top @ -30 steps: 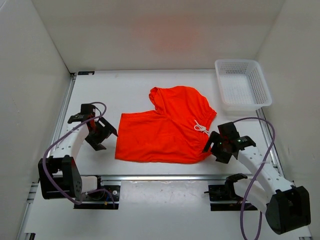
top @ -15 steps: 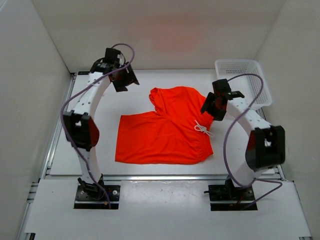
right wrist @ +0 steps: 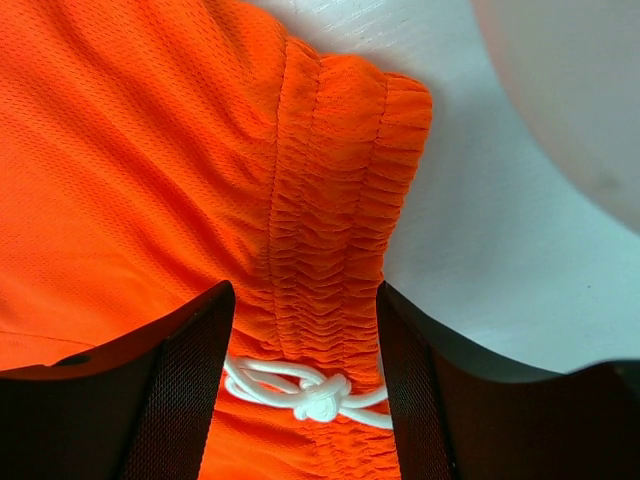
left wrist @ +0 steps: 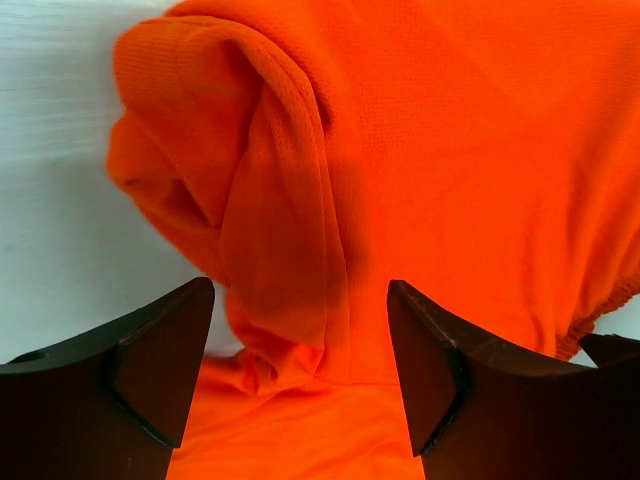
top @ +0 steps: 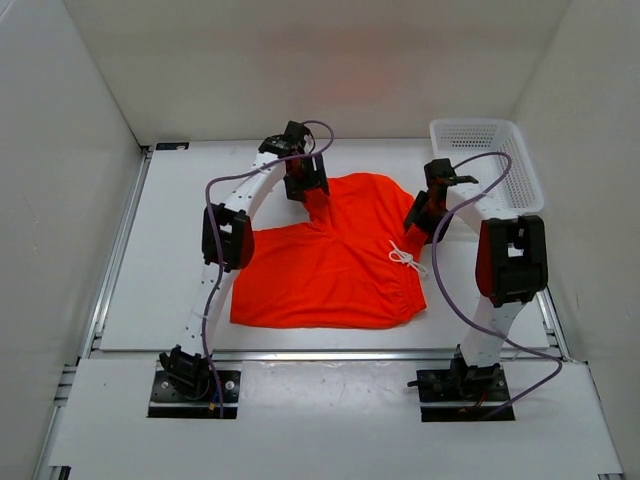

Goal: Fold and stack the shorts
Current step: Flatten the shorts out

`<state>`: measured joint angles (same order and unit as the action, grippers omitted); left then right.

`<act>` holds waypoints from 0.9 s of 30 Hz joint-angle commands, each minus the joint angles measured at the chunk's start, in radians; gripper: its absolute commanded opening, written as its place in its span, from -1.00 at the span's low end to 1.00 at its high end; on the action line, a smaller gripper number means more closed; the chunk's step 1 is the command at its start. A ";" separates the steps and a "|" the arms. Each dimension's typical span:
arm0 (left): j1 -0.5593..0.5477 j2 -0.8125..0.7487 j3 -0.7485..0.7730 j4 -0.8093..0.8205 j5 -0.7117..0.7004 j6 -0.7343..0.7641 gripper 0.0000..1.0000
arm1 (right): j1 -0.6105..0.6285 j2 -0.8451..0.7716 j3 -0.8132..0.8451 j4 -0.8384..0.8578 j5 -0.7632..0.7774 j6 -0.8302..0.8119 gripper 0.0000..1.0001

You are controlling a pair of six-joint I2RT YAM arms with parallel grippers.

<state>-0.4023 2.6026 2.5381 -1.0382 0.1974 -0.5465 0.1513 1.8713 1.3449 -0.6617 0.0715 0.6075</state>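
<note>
The bright orange-red shorts (top: 335, 255) lie spread on the white table, one leg toward the back, with a white drawstring (top: 405, 258) at the waistband on the right. My left gripper (top: 306, 185) is open, low over the crumpled hem of the back leg (left wrist: 270, 200), jaws either side of the fold. My right gripper (top: 422, 218) is open over the elastic waistband (right wrist: 335, 250), jaws astride it just above the drawstring knot (right wrist: 318, 397).
A white plastic basket (top: 487, 165) stands at the back right, close to the right arm. White walls enclose the table on three sides. A metal rail runs along the table's near edge (top: 320, 355).
Both arms have moved toward the back of the table: the left inward to the back leg's hem, the right along the waistband. The shorts have not moved.
</note>
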 commanded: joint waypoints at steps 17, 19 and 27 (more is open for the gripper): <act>0.045 -0.100 0.002 0.076 0.063 -0.027 -0.80 | 0.025 0.104 0.108 0.020 -0.122 -0.037 -0.99; 0.054 -0.197 -0.079 0.076 0.045 0.002 -0.80 | 0.059 0.104 0.120 0.020 -0.105 -0.037 -0.99; 0.034 -0.600 -0.842 0.132 -0.062 -0.022 -0.80 | 0.148 0.034 0.008 0.010 0.011 -0.028 -0.99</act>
<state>-0.3489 2.1242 1.9038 -0.9211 0.1814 -0.5568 0.2821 1.9583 1.4048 -0.6262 0.0322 0.5892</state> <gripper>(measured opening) 0.137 0.011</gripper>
